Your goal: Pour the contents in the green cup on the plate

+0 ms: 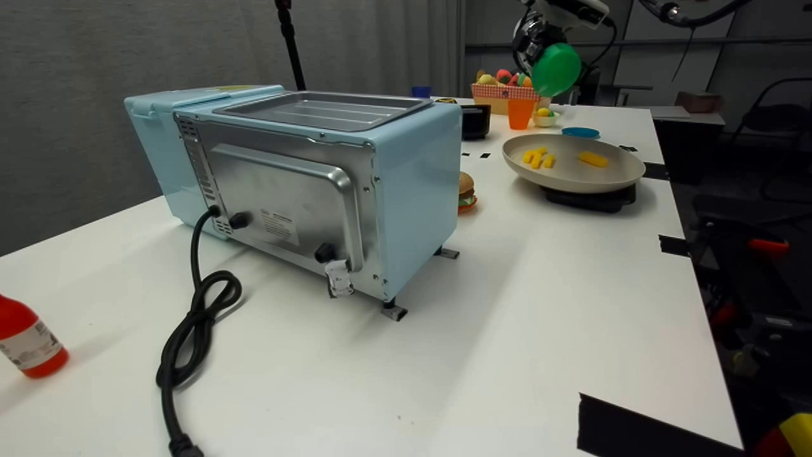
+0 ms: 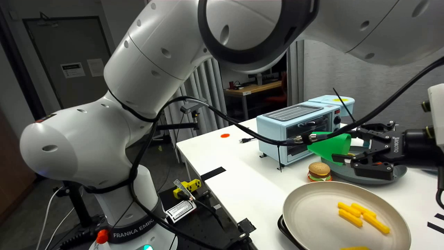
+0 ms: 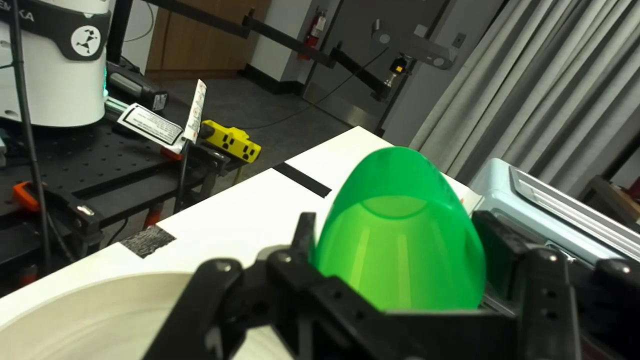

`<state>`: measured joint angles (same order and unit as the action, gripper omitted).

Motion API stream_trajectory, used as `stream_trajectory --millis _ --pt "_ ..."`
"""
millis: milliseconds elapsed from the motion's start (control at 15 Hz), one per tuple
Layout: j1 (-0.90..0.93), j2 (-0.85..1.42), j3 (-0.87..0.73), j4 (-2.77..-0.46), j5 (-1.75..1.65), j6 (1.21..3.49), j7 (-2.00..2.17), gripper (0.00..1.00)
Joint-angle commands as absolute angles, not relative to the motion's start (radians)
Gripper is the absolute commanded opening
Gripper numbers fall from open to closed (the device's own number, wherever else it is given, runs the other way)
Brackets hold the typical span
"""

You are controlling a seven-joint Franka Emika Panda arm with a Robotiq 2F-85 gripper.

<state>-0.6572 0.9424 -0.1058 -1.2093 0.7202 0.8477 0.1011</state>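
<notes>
With the yellow pieces (image 2: pixel 350 218) lying on the plate (image 2: pixel 310 215), the pouring looks done, and the gripper (image 3: pixel 397 242), clasping the tilted green cup (image 1: pixel 556 70) in mid-air (no yellow shows in it in the wrist view), should probably next right it and set it down.

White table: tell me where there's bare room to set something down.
In an exterior view, there's a broad open patch between the toaster oven, the plate and the near black tape, and a smaller one between the power cord and red bottle. It's crowded beyond the plate: orange cup, basket, blue disc.
</notes>
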Motion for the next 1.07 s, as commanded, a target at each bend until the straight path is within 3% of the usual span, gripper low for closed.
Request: stream_trajectory --millis 0,533,1000 --pt "-0.653 0.932 -0.118 -1.098 0.712 0.841 0.109 0.53" --pt "-0.635 0.951 -0.162 -0.828 0.537 0.932 0.104 0.53" --pt "-0.557 0.93 -0.217 -0.856 0.363 1.24 0.095 0.53"
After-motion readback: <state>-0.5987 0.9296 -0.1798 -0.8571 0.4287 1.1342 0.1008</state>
